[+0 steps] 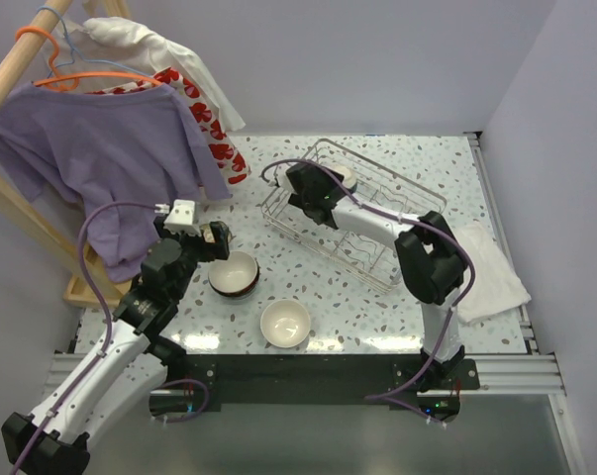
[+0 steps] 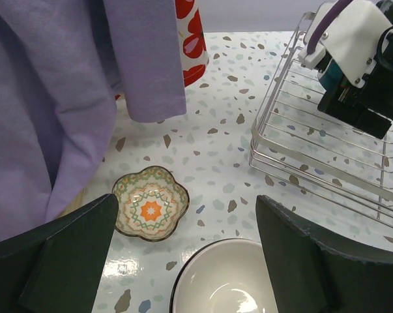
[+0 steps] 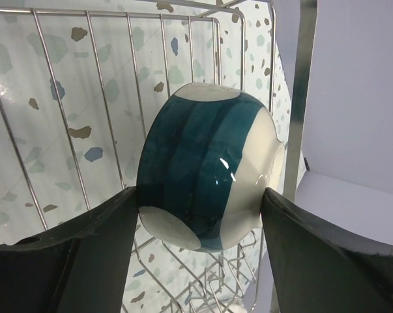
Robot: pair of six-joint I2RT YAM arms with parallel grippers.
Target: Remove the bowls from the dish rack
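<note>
Nearest on the speckled terrazzo desk [image 1: 357,307] sat a cream round ceramic bowl [image 1: 285,323] and a short stack of bowls [image 1: 234,275]. The left gripper [image 2: 186,254] hung over the stack, fingers apart. Farther back, in the silver wire dish rack [image 1: 372,252], the right gripper [image 3: 203,202] was clamped across a teal-and-white ceramic bowl [image 3: 196,150]. A good lift would rise straight and clear the wires before swinging deskward.

Overhead, right gripper [image 1: 328,186] hides most of the teal-and-white bowl [image 1: 344,174] (only rim shows); the pale bowl [image 2: 225,280] is fully in view.
</note>
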